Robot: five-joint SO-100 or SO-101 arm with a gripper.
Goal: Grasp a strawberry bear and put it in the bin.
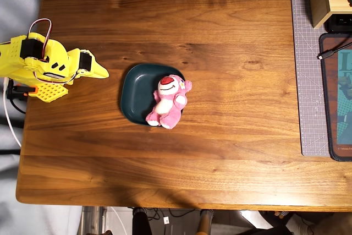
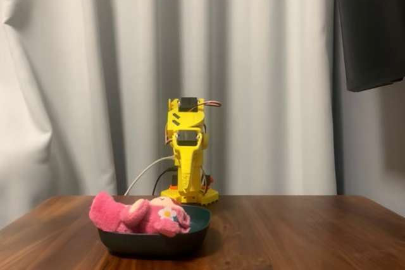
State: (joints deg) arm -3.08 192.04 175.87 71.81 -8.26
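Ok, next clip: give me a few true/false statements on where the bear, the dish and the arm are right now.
1. The bear lies on the dish, with its legs hanging over the rim. True.
2. The gripper is holding the bear. False: it is folded back near the arm's base, well away from the bear, holding nothing.
3. The dish is upside down. False: it sits upright on the table, with the bear resting in it.
4. In the overhead view, the arm is to the left of the dish. True.
5. The bear stands upright on its feet. False: it lies on its back, face up.
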